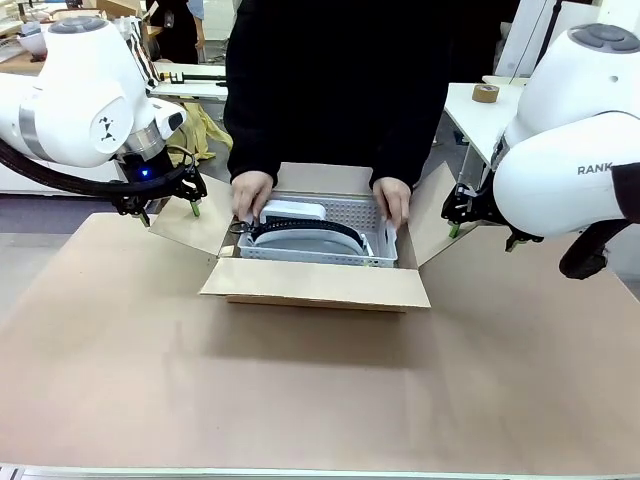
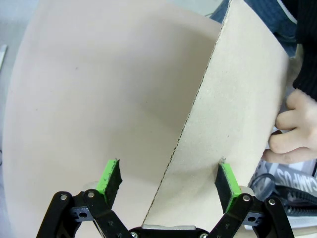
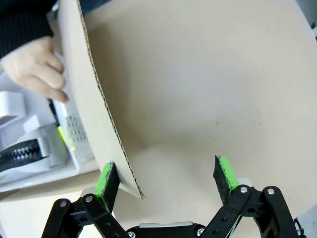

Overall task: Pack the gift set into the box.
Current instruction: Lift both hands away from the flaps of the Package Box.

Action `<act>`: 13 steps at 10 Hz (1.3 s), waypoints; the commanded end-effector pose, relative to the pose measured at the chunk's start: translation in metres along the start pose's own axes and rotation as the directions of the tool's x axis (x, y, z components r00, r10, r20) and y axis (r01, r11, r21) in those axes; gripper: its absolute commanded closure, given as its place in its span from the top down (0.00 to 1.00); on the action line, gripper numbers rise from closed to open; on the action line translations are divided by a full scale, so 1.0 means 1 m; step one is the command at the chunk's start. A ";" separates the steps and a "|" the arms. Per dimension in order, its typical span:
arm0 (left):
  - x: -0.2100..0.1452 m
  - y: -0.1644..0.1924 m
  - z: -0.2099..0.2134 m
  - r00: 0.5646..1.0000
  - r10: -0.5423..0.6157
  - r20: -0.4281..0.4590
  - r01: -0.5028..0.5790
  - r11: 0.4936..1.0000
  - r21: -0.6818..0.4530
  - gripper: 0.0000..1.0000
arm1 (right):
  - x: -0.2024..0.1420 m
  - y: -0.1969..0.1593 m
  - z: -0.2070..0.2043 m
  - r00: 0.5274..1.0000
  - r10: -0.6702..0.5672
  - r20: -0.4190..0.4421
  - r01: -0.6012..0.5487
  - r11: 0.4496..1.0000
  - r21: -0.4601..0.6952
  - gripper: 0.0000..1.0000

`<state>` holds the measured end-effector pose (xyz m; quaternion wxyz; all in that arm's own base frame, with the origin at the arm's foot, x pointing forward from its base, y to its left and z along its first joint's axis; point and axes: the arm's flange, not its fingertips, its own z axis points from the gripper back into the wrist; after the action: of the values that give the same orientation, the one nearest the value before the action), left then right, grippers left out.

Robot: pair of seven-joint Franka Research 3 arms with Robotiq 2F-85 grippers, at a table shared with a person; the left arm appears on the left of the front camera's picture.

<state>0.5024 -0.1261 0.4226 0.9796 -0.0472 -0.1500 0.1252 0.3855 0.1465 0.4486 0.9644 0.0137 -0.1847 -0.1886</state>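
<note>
The box (image 1: 318, 284) stands open in the middle of the table with its four flaps spread. The gift set (image 1: 308, 236), a white tray holding a grey rounded item with a dark band, sits inside it, held at both ends by the person's hands (image 1: 250, 190). My left gripper (image 1: 170, 210) hangs open at the left flap; in the left wrist view the flap (image 2: 237, 99) runs between the open fingers (image 2: 111, 178). On the other side, my right gripper (image 1: 480, 230) is open at the right flap, whose corner (image 3: 94, 99) lies beside one finger (image 3: 106, 181). The gift set (image 3: 29, 139) shows past it.
Brown paper covers the table (image 1: 320, 400), with open room in front of the box. A roll of tape (image 1: 486, 93) lies on a white table at the back right. The person stands close behind the box.
</note>
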 end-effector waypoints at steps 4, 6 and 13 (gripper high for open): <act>-0.001 -0.002 0.002 1.000 0.015 0.005 -0.015 1.000 0.023 1.00 | 0.002 0.002 0.001 1.000 -0.017 -0.012 0.017 1.000 0.008 1.00; -0.001 -0.002 0.002 1.000 0.015 0.005 -0.015 1.000 0.023 1.00 | 0.002 0.002 0.001 1.000 -0.017 -0.012 0.017 1.000 0.008 1.00; -0.001 -0.002 0.002 1.000 0.015 0.005 -0.015 1.000 0.023 1.00 | 0.002 0.002 0.001 1.000 -0.017 -0.012 0.017 1.000 0.008 1.00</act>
<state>0.5024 -0.1261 0.4226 0.9796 -0.0472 -0.1500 0.1252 0.3856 0.1465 0.4486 0.9644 0.0137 -0.1847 -0.1887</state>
